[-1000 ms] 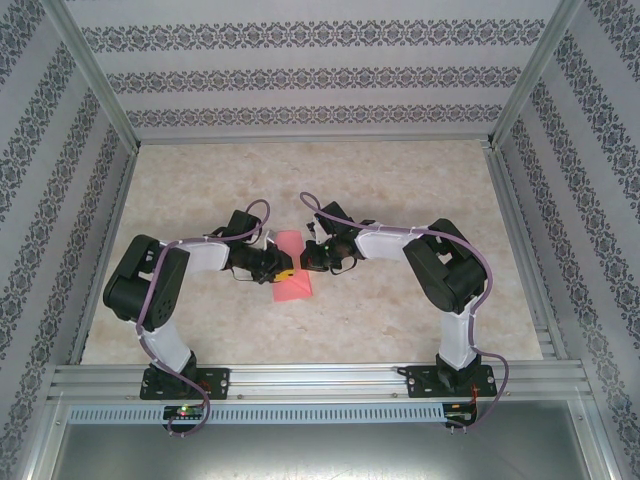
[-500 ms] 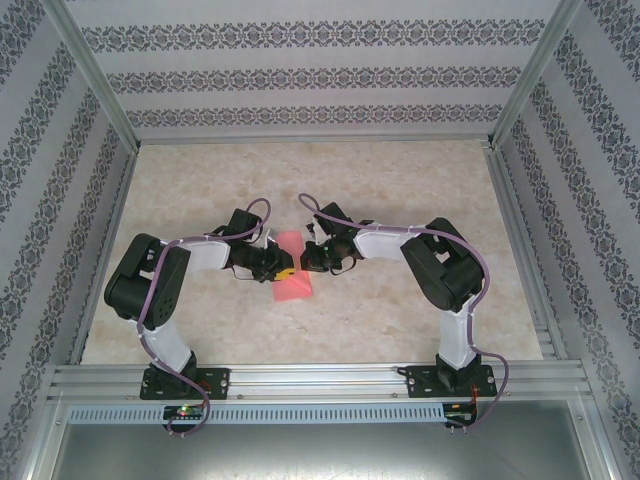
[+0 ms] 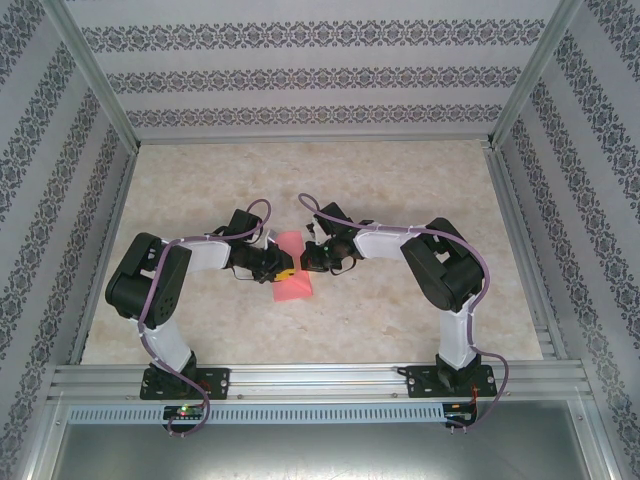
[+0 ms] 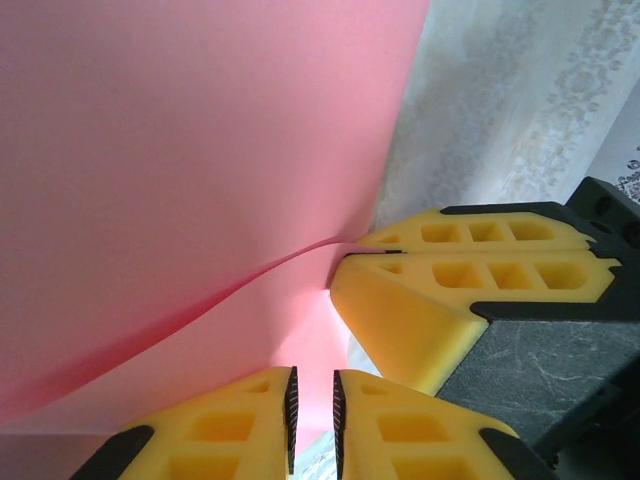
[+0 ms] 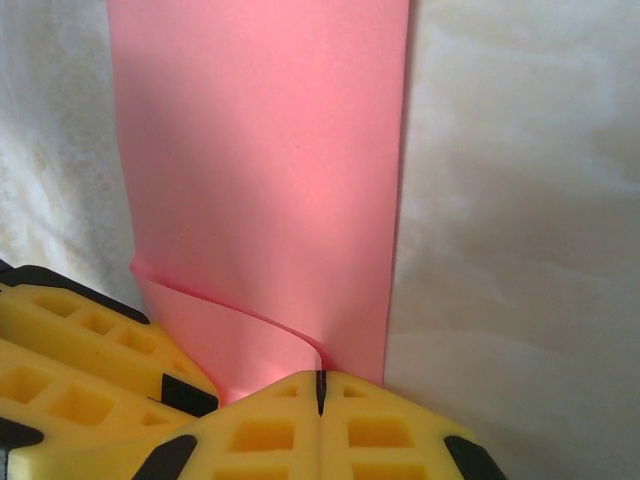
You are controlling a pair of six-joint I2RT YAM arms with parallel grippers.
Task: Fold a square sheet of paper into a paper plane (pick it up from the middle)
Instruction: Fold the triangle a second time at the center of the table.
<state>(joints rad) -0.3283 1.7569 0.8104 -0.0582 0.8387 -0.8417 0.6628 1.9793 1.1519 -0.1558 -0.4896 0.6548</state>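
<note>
Top external view: I see the pink sheet (image 3: 293, 288) lying near the middle of the table (image 3: 400, 180), already folded into a narrow strip that runs from far to near and widens a little at its near end. On the right wrist camera its right edge is straight and flat on the surface, while a loose upper layer (image 5: 215, 305) curls up off the near end.

The right gripper (image 3: 306, 258) meets the strip from the right. Its yellow fingers are clenched with no gap between them, and the lifted layer runs into their seam, so it is grasping the sheet (the left wrist camera shows the same pinch from the other side).

The left gripper (image 3: 285, 270) comes in from the left, just beside the right one, with the strip between them. On its own camera the ribbed pads (image 4: 291, 420) stand a thin slit apart, pink showing beyond them. I cannot tell whether it has hold of the paper.

Both arms bend inward from their bases at the near edge.
</note>
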